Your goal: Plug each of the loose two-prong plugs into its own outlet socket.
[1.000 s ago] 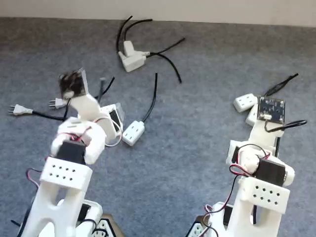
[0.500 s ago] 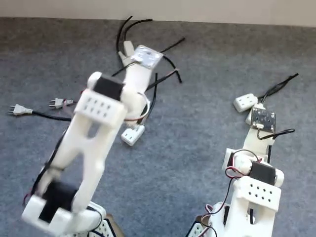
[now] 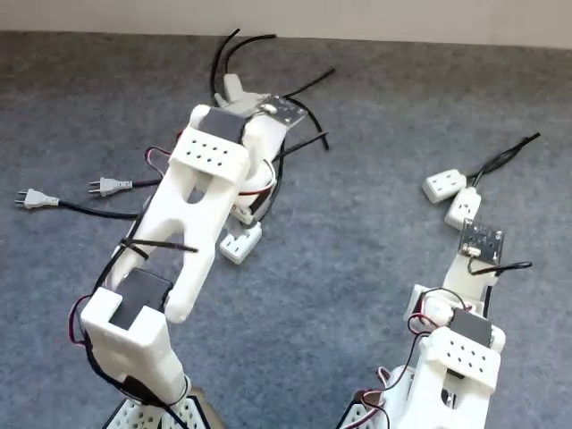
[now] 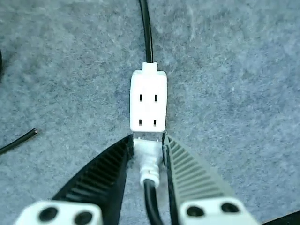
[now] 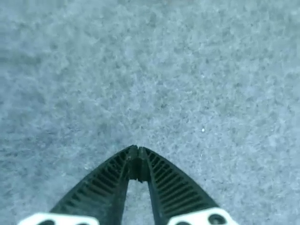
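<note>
One plug [image 4: 148, 157] clasped in left gripper [image 4: 147, 140], just short of outlet socket [image 4: 148, 101] end

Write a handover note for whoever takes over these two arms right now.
The left gripper is shut on a white plug in the air near the end of a white socket block; it is not inserted yet.
The right gripper is shut, empty, above bare carpet.
Done: no plug yet.
Left to do: the held plug; two loose plugs, outer plug and inner plug, lie on the carpet on the left arm's side.
Other sockets: middle socket beside the left arm, farther socket and nearer socket ahead of the right arm.
</note>
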Controlling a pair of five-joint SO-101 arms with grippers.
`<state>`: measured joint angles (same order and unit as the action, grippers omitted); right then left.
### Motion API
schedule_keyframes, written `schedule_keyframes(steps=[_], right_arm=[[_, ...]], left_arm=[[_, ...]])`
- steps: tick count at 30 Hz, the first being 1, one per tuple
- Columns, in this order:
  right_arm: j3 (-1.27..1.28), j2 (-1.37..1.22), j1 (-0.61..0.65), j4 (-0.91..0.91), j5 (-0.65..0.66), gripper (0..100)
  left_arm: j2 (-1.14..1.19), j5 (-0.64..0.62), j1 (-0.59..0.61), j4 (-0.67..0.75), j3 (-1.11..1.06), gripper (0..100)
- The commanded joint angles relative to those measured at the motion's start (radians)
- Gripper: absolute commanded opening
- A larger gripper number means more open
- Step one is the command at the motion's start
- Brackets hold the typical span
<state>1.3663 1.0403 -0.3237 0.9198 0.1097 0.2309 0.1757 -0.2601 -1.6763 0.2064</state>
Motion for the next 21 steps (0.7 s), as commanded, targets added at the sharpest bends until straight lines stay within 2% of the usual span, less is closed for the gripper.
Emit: schedule_keyframes(steps=[1, 5, 14, 21], right_arm=[[-0.007, 0.019, -0.016, -0.024, 0.005, 0.7], [-0.007, 0.019, -0.015, -0.024, 0.005, 0.7], [-0.007, 0.019, -0.015, -0.025, 0.005, 0.7], [-0.007, 0.019, -0.015, -0.025, 0.005, 0.7]], left_arm=[[-0.012, 0.005, 0.050, 0.092, -0.077, 1], [-0.062, 0.005, 0.068, 0.178, -0.197, 1], [-0.360, 0.003, 0.039, 0.417, -0.507, 1], [-0.335, -0.020, 0.024, 0.434, -0.559, 1]])
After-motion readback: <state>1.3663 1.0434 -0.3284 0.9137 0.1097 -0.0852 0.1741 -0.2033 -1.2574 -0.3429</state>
